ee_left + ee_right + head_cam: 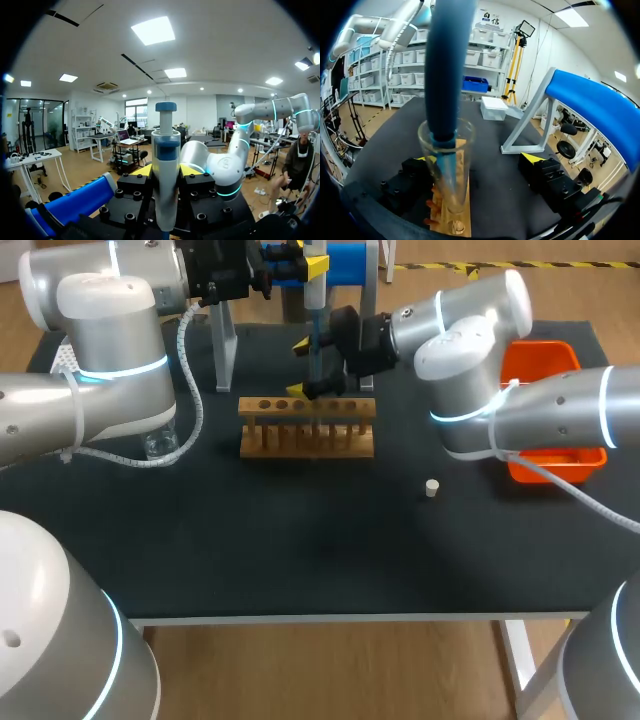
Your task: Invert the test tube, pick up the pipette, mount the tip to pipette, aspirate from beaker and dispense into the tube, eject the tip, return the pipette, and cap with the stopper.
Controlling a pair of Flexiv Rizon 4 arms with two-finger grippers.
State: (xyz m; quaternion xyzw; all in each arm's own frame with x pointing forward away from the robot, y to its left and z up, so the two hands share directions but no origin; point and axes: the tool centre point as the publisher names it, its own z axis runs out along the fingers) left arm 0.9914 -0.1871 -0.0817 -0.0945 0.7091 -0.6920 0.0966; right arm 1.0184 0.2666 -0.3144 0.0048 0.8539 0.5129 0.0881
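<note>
**While the pipette stands in the test tube: both arms over the rack**

Where the left arm comes in over the rear of the bench [300, 550], the left fingers [142, 170] are closed on the pipette [166, 150] from two sides and hold it upright. Its lower end reaches into the mouth of the test tube [448, 170], which stands upright in the wooden rack [306, 430] at mid-bench. The right fingers [427, 160] are spread wide around the tube. One lies just beside the glass and the other well apart, so nothing is gripped. A small stopper [432, 488] lies on the bench right of the rack, near an orange tray [545, 365]. A glass beaker [160, 446] stands at the left, partly under the left arm. A blue-topped stand [590, 100] rises behind the rack.
</note>
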